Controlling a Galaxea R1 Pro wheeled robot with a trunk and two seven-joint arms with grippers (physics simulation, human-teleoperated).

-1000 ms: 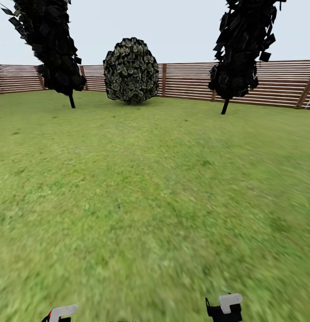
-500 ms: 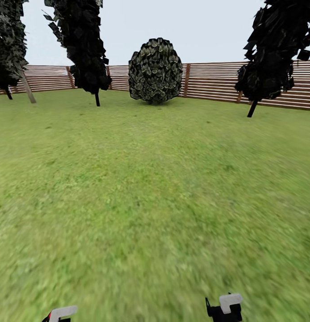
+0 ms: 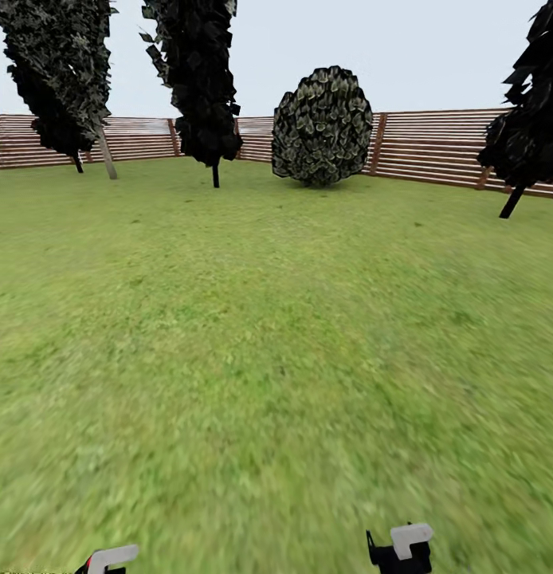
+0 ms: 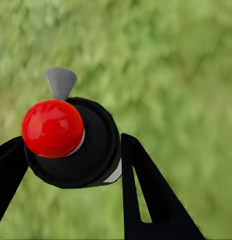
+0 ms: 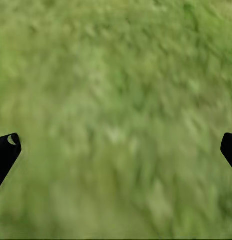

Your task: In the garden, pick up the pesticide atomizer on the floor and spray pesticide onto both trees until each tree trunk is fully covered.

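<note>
Atomizer (image 4: 70, 142) seemingly between left gripper (image 4: 70, 165) fingers

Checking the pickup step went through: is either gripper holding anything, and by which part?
The left gripper holds the pesticide atomizer, fingers on either side of its black top. The right gripper is open and holds nothing.

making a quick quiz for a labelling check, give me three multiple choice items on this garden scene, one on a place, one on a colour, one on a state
1. Where is the pesticide atomizer?
A. lying on the grass
B. between the left gripper's fingers
C. beside the fence

2. What colour is the knob on the atomizer's black top?
A. red
B. yellow
C. blue

3. How is the right gripper?
A. shut on a branch
B. shut on the atomizer
C. open and empty

Answers:
1 B: the left wrist view shows black fingers on both sides of the bottle.
2 A: a glossy red ball sits on the black cap.
3 C: the right wrist view shows the fingertips far apart over grass.
</note>
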